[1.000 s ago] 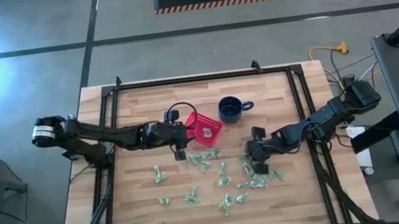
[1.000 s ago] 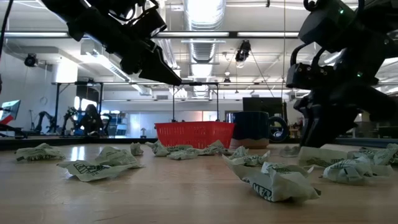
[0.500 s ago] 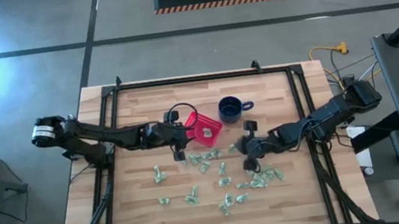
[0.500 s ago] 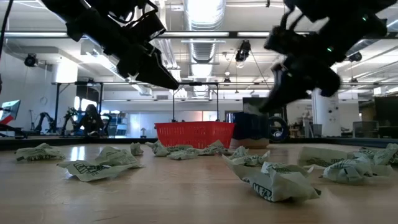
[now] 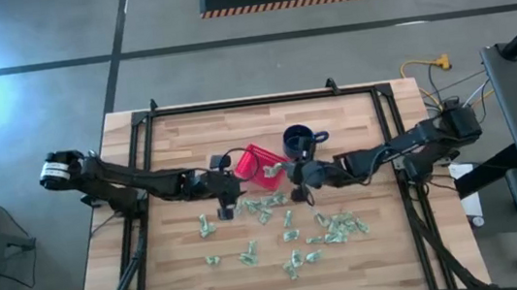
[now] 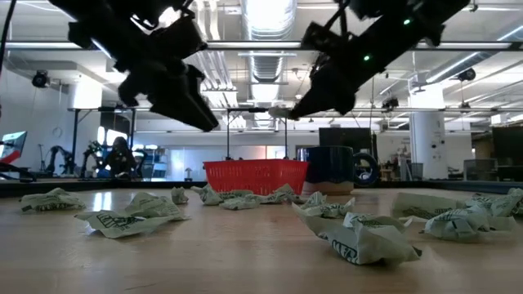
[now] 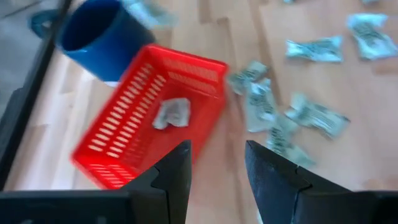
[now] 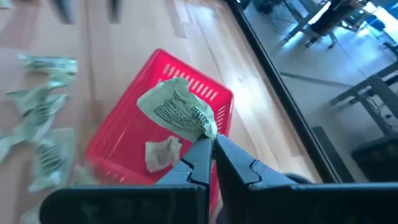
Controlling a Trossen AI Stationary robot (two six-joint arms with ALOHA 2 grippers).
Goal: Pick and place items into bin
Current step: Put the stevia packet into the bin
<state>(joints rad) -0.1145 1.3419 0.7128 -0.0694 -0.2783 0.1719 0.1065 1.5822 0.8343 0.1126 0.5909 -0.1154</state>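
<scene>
Our right gripper (image 8: 210,144) is pinched shut on one crinkled wrapped piece (image 8: 179,111), holding it by a single edge so the rest fans out above the fingertips. Directly beyond it sits the red bin (image 8: 124,134), with one piece (image 8: 161,152) already lying on its floor. In the high view this gripper (image 5: 293,171) hangs just at the bin's (image 5: 252,158) three o'clock side, and the blue mug (image 5: 299,141) stands close by at the bin's two o'clock.

Our left gripper (image 7: 214,163) has its fingers parted with nothing between them; it hovers at the bin's seven o'clock.

The remaining loose items (image 5: 336,226) lie scattered on the table from the bin's five o'clock round to seven.

We judge these pieces to be very light, soft and springy, so they should crush easily and need little force. An edge pinch like ours seems enough, though a thin fold could slip; taking a thicker crumpled ridge would probably be safer.
</scene>
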